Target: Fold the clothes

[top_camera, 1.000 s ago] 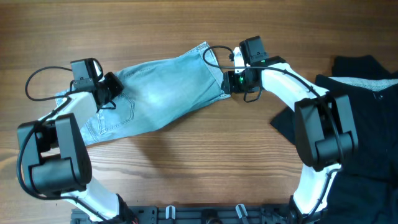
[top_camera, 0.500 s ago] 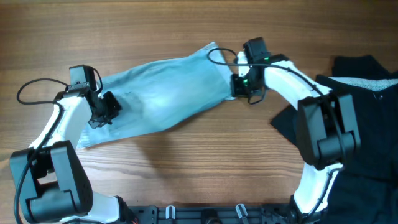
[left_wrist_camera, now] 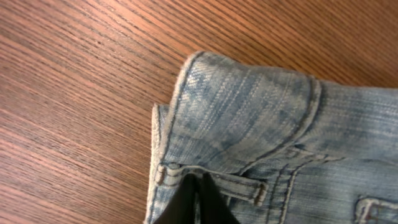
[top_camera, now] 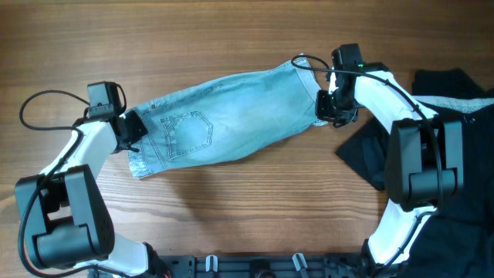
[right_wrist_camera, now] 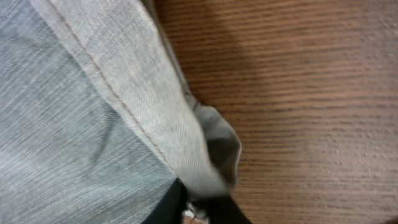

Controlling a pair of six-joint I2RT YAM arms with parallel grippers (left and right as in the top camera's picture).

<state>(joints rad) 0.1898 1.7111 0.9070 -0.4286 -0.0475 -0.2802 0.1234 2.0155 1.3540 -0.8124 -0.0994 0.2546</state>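
The light-blue denim shorts (top_camera: 231,116) lie stretched flat across the wooden table, back pocket up. My left gripper (top_camera: 130,133) is shut on the waistband at the left end; in the left wrist view the fingers (left_wrist_camera: 199,202) pinch the waistband (left_wrist_camera: 249,112) beside a belt loop. My right gripper (top_camera: 327,108) is shut on the stitched hem at the right end; in the right wrist view the fingers (right_wrist_camera: 196,208) pinch the hem (right_wrist_camera: 155,112). The black garment (top_camera: 448,147) lies crumpled at the right.
Bare wooden table (top_camera: 231,208) lies in front of and behind the shorts. The black garment reaches the table's right edge, close to my right arm. A dark rail (top_camera: 255,266) runs along the front edge.
The right gripper has pulled the shorts to the right and spread them taut. The shorts now lie flat with the back pocket showing. The right gripper has moved right, toward the black garment.
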